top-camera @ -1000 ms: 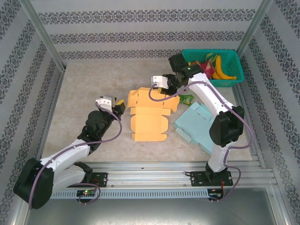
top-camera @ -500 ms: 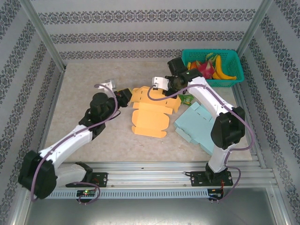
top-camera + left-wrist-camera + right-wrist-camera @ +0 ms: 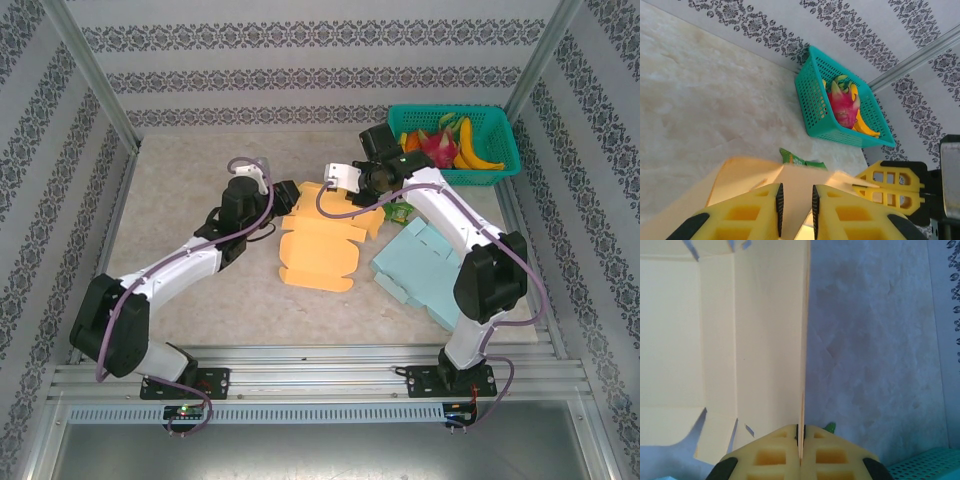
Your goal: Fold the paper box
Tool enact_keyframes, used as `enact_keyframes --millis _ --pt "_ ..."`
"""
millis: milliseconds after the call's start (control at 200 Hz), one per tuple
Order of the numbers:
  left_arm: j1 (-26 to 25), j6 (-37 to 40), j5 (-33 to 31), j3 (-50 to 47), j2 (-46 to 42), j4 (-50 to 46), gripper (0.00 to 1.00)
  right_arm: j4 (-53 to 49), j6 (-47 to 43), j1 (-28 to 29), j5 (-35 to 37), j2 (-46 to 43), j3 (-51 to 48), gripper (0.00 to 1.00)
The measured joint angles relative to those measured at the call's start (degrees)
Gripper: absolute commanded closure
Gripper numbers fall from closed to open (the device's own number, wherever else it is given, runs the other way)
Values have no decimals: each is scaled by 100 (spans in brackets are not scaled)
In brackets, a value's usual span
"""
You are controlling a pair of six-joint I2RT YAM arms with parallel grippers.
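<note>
Right jaws pinch paper box (image 3: 765,340), left perhaps too.

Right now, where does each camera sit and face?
Top: overhead, behind the robot, looking down on the table, paper box, left arm, right arm.
Left wrist: behind the left tool, facing the basket; its yellow fingers show.
Right wrist: behind the right tool, looking down its pinched box flap.
Shared: the box in all; the basket too, just its edge in right wrist.
</note>
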Motion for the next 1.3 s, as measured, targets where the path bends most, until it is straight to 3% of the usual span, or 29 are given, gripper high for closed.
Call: enact_keyframes --millis 495,789,999,1124,1299 --pt "-72 -168 341 153 549 247 76 46 7 72 94 -24 -238 100" --pt "35 -212 365 -249 470 396 75 730 -72 190 269 -223 -857 100" --pt "498 31 404 -1145 -225 321 65 1419 -245 317 269 -409 -1340 100" --pt "527 343 367 -1475 -979 151 62 1829 -393 398 354 -636 -1589 100" --pt "527 839 -142 -2022 -2218 31 56 2428 -699 579 605 -859 -1987 100"
